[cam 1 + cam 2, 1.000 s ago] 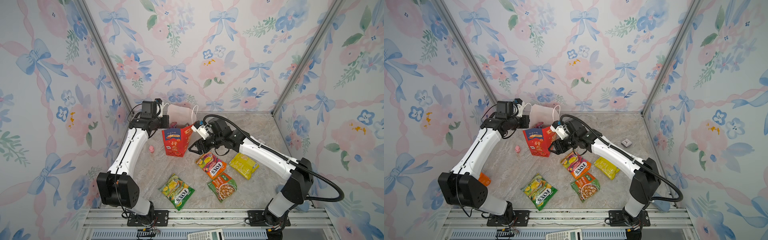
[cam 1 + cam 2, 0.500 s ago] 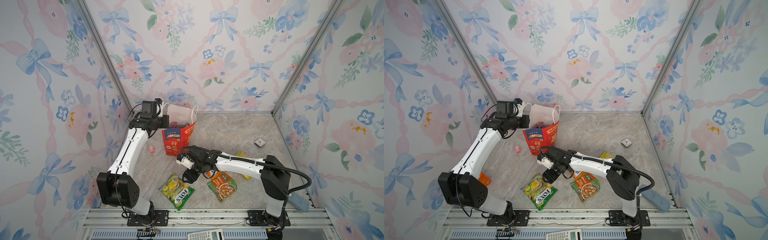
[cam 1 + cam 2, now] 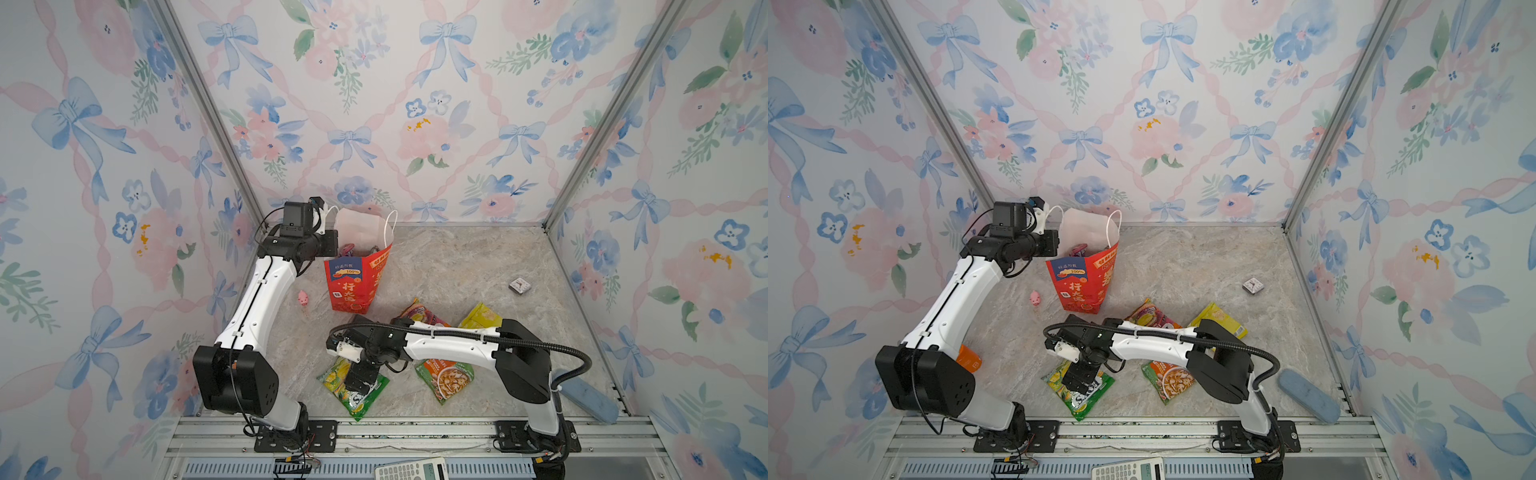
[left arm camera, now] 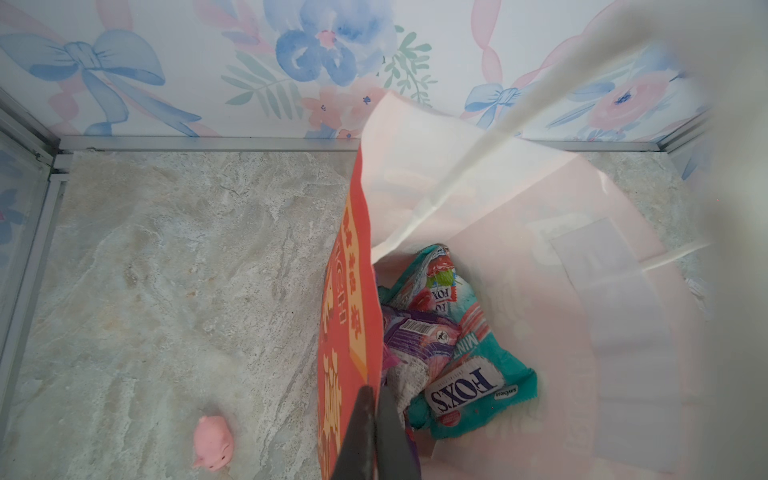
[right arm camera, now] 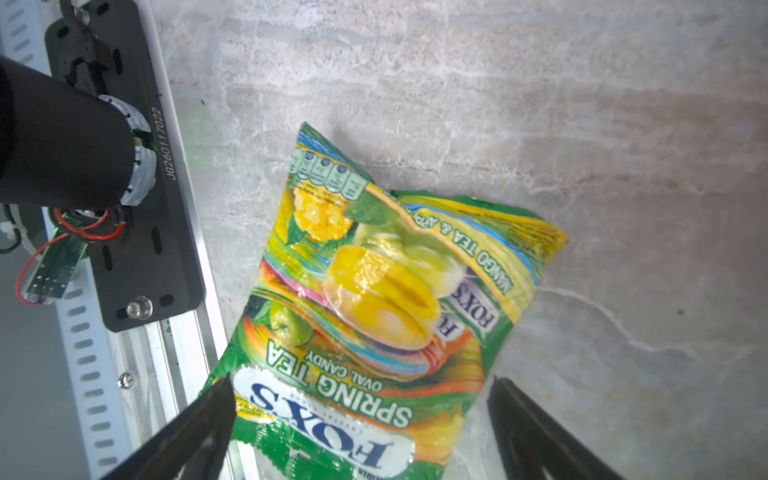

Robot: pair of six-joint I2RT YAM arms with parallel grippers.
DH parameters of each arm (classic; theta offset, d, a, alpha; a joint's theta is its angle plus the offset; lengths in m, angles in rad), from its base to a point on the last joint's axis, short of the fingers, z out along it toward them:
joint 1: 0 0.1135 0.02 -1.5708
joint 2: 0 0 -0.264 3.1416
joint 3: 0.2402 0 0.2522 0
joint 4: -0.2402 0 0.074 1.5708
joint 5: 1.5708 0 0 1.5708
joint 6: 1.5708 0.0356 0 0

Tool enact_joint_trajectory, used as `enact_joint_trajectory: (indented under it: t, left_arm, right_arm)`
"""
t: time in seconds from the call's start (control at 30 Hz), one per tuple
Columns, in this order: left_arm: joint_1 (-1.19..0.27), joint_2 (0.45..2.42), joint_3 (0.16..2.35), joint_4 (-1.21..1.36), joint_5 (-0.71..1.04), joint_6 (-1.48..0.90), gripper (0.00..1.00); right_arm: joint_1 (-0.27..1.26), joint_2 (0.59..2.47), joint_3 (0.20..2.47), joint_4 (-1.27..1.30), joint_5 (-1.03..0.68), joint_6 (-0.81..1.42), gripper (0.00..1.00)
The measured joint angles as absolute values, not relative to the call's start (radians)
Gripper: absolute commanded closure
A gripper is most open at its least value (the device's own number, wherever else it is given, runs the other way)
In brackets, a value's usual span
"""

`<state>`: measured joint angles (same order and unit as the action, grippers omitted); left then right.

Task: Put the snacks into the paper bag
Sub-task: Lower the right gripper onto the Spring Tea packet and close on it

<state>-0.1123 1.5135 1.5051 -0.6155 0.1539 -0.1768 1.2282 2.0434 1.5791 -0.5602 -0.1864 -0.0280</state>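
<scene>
Grippers | left gripper (image 4: 372, 392) pinching paper bag (image 4: 345, 291) rim | right gripper (image 5: 361, 380) spread wide astride green packet (image 5: 374, 282)

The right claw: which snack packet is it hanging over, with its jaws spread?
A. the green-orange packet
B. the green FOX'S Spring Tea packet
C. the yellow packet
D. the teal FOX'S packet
B: in the right wrist view the green FOX'S Spring Tea packet lies under the right claw, with one jaw on each side of the packet's end.
</scene>
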Motion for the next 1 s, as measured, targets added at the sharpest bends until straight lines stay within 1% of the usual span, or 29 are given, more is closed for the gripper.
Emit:
enact_joint_trajectory:
  t: [0.43, 0.63, 0.83, 1.0]
  left_arm:
    - [-0.112, 1.509, 1.503, -0.617, 0.146, -0.176, 1.0]
    - [-0.112, 1.509, 1.503, -0.617, 0.142, -0.176, 1.0]
    - [-0.112, 1.509, 1.502, -0.616, 0.139, -0.176, 1.0]
    - [-0.112, 1.509, 1.502, -0.616, 0.139, -0.176, 1.0]
  right_arm:
    - [1.252, 2.192, 1.742, -0.689, -0.062, -0.053, 0.03]
    - [1.243, 2.217, 1.785, -0.73, -0.018, -0.027, 0.0]
    - [1.178, 2.184, 1.708, -0.698, -0.025, 0.034, 0.07]
    - [1.072, 2.125, 1.619, -0.678, -0.019, 0.077, 0.14]
